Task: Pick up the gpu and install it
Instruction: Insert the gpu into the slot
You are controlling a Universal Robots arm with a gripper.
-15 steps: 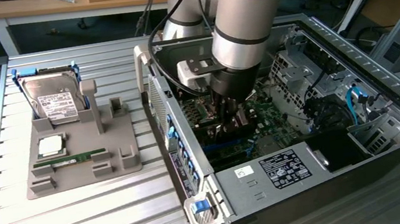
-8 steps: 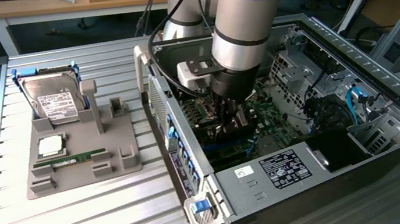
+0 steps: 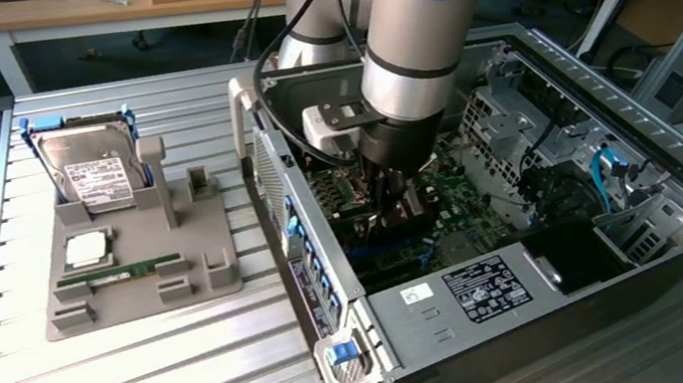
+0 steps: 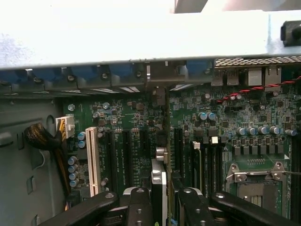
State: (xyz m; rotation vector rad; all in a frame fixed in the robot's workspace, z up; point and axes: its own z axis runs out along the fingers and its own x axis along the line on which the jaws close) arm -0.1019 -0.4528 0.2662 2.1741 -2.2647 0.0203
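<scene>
I count one arm (image 3: 419,30) with one gripper (image 4: 164,197), one gpu (image 4: 165,155), one open case (image 3: 650,98), one motherboard (image 4: 127,141), one white slot (image 4: 92,160), one grey tray (image 3: 130,307), one hard drive (image 3: 90,167), one processor (image 3: 86,250) and one memory stick (image 3: 120,272).

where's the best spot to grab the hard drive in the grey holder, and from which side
Probably by its two long side edges near the upper end, coming from above. The hard drive leans label-up in the grey holder. Its lower end sits in the holder, and blue rails flank its upper end, so the upper end looks the easiest to reach.
</scene>
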